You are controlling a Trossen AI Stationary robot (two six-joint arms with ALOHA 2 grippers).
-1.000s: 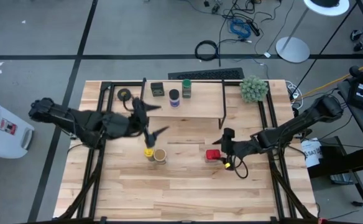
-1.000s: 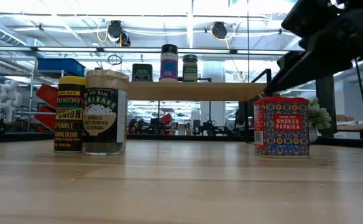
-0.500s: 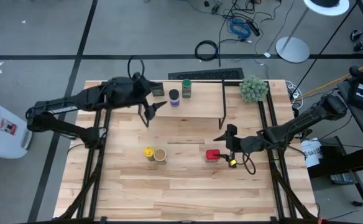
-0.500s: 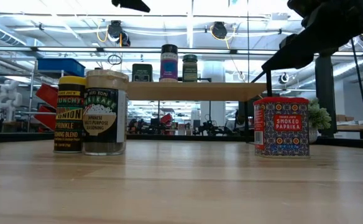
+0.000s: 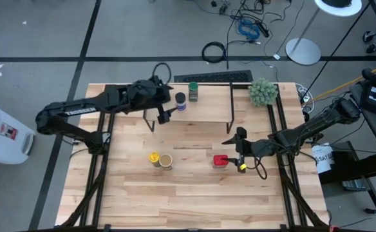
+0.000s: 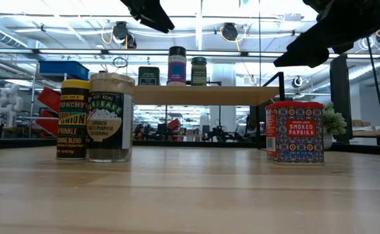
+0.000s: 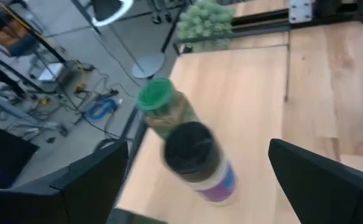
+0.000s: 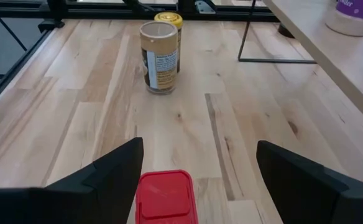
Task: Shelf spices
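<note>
Shelf (image 5: 201, 113): light wooden top board on thin black legs, at the table's far side. On its board: dark boxy tin (image 6: 148, 76), black-lidded jar (image 6: 177, 65) with purple label, green-lidded jar (image 6: 199, 70), in a row.

On the table, in front of the shelf: yellow-lidded jar (image 6: 75, 120) and tan-lidded jar (image 6: 110, 117), touching; red square tin (image 6: 295, 132), labelled smoked paprika, well apart from them.

Left gripper (image 5: 164, 109): over the shelf board near the black-lidded jar, fingers wide apart, holding nothing.

Right gripper (image 8: 197, 180): fingers spread above and just right of the red square tin, not touching.

Fuzzy green plant ball (image 5: 263, 91): near the table's far right corner.
</note>
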